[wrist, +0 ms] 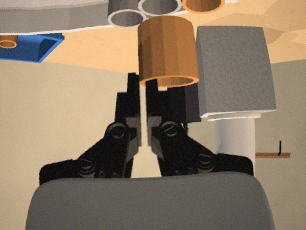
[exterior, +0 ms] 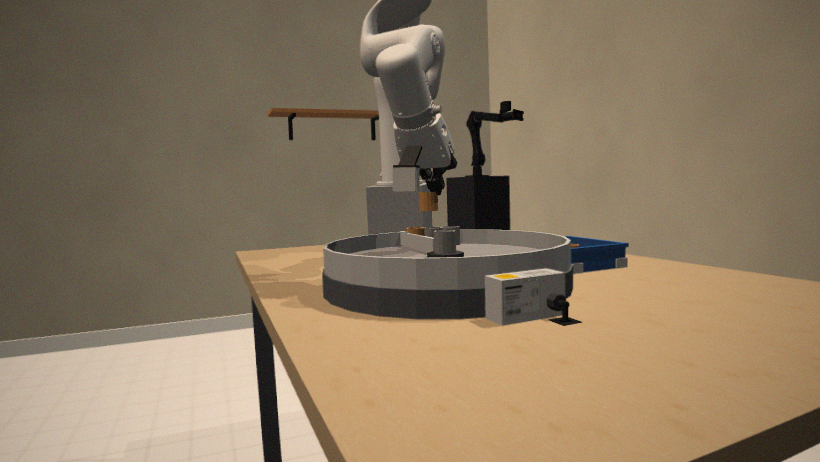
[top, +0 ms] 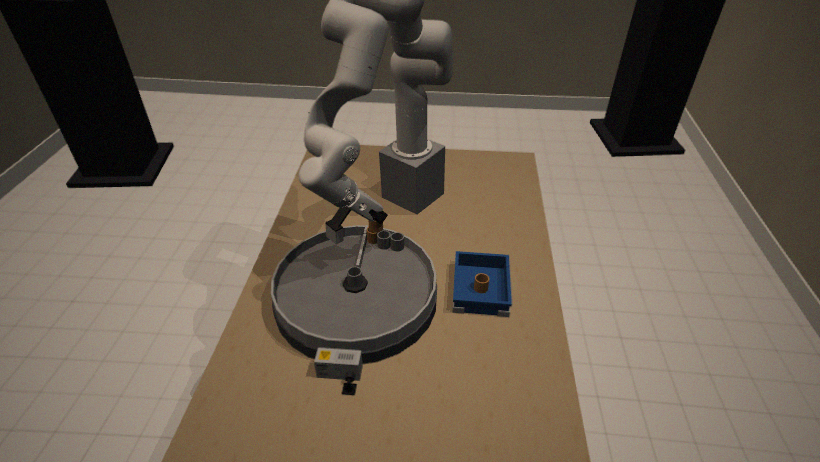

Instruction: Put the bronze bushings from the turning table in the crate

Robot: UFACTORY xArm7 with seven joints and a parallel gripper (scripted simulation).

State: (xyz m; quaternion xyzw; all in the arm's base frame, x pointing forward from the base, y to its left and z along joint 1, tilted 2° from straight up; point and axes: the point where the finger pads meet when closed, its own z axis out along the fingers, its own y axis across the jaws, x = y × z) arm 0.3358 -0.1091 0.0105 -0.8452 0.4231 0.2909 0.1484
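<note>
My gripper [top: 377,218] [exterior: 437,191] [wrist: 142,88] is shut on the wall of a bronze bushing [top: 375,225] [exterior: 428,202] [wrist: 166,50], held in the air above the far part of the turning table [top: 321,312] [exterior: 395,272]. Another bronze bushing [top: 372,236] [exterior: 414,230] [wrist: 204,5] stands on the turning table below it. Two steel bushings [top: 383,239] [top: 397,241] [wrist: 160,6] [wrist: 127,18] stand beside that one, to its right in the top view. The blue crate [top: 483,304] [exterior: 602,256] [wrist: 49,49] holds one bronze bushing [top: 481,284] [wrist: 7,43].
A grey post [top: 354,275] [exterior: 445,241] stands at the turning table's centre, with a pale bar [top: 360,249] running from near it toward the far rim. A raised rim surrounds the turning table. A grey box [top: 338,364] [exterior: 519,298] stands at its near side.
</note>
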